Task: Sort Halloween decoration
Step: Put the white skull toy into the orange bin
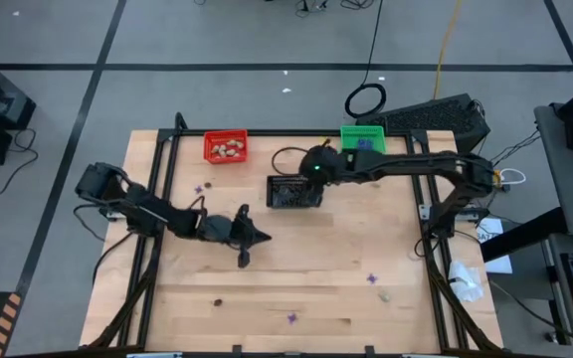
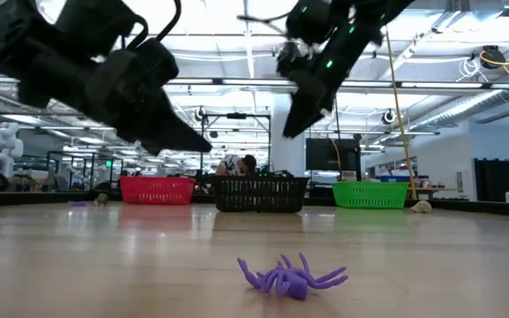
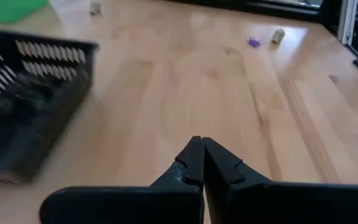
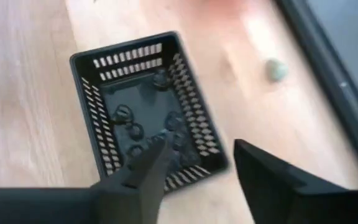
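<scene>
Sorting partly done: right end effector [image 4: 197, 168], fingers apart, hovers over the black basket [image 1: 293, 192] holding dark bits [image 4: 124, 114]; left end effector [image 3: 202, 151] shut, empty; purple spiders [image 1: 291, 318] remain near the bench's front edge.

Purple spiders: 1 [image 2: 292, 276] lies flat on wood at near edge, legs spread. 2 more on table, 1 [image 1: 372, 279] toward right side, 1 [image 1: 199, 188] at left below red basket [image 1: 226, 147].
Beige lumps [image 1: 229, 150]: heap inside red basket. 1 loose lump [image 1: 384, 294] just beside right spider, 1 near green basket.
Dark bits [image 4: 143, 132]: several lie on floor of black basket [image 4: 191, 115]. 1 loose bit [image 1: 219, 302] on table, near front left, 1 beside left spider.
</scene>
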Tool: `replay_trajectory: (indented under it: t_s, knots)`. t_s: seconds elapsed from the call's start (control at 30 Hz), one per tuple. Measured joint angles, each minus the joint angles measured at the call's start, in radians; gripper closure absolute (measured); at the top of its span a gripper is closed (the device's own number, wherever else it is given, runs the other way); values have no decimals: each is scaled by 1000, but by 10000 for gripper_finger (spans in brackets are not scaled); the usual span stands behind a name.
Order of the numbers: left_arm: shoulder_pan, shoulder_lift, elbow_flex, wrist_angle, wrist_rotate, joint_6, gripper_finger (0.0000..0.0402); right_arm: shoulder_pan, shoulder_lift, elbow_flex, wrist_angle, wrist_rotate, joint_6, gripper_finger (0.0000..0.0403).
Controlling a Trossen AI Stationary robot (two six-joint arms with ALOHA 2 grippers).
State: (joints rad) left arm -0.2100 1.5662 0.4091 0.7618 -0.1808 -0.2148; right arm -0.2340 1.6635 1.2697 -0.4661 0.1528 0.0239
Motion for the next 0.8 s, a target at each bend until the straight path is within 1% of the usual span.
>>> replay_trajectory:
  t_s: [0.07, 0.13, 0.23, 0.3, 0.33, 0.37, 0.47, 0.57, 0.67, 0.8]
  knots:
    - [54, -51, 5, -56, 46, 24, 402, 3, -59, -12, -27, 32, -15, 245]
    - [123, -103, 32, -165, 87, 54, 402, 6, -117, -55, -11, 47, -41, 279]
    - [234, -151, 116, -368, 150, 121, 402, 6, -196, -171, 102, 34, -61, 338]
    - [308, -159, 185, -500, 191, 183, 402, 6, -246, -267, 215, 30, -71, 377]
    - [346, -158, 224, -563, 212, 219, 402, 5, -268, -314, 276, 29, -77, 390]
    - [384, -152, 265, -612, 231, 255, 402, 2, -287, -359, 331, 29, -83, 395]
    - [494, -115, 386, -755, 290, 352, 402, -8, -337, -475, 494, 29, -93, 388]
    - [599, -59, 502, -879, 320, 441, 402, -21, -383, -555, 619, 29, -119, 388]
    - [694, 16, 618, -974, 338, 520, 402, -43, -422, -593, 680, 27, -145, 397]
    - [792, 144, 772, -1091, 373, 608, 402, -67, -459, -605, 695, 27, -170, 400]
